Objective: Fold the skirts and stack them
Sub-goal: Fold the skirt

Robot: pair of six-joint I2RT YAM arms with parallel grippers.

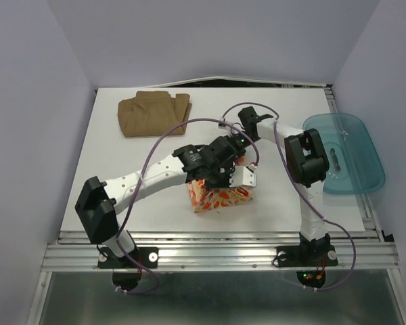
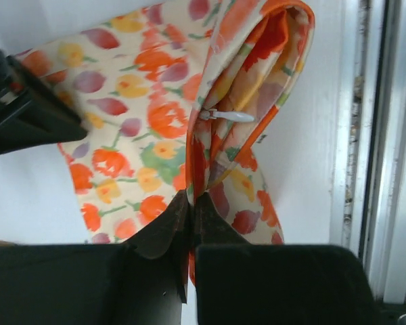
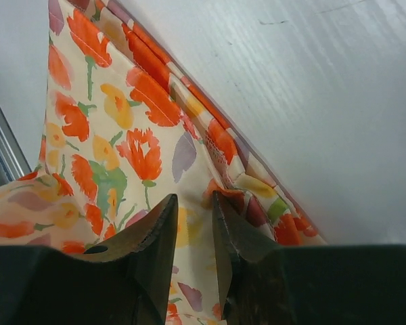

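Lab test booth: bare walls (image 1: 27,101) are enclosing a white table (image 1: 122,162) under the left pincer (image 2: 189,206), metal rails (image 1: 216,254) lying in front of it.

Two skirts (image 1: 152,114), one tub (image 1: 345,152) — two arms (image 1: 155,175)

Bare table (image 1: 115,149) lies open at left; printed skirt (image 1: 220,198) blocks the middle, tan skirt (image 1: 152,113) the far-left corner, tub (image 1: 355,169) the right edge.

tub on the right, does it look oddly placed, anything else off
The tub hangs partly past the table's right edge, which looks precarious. The printed skirt is bunched up mid-table, unlike the tan skirt lying folded at the back.
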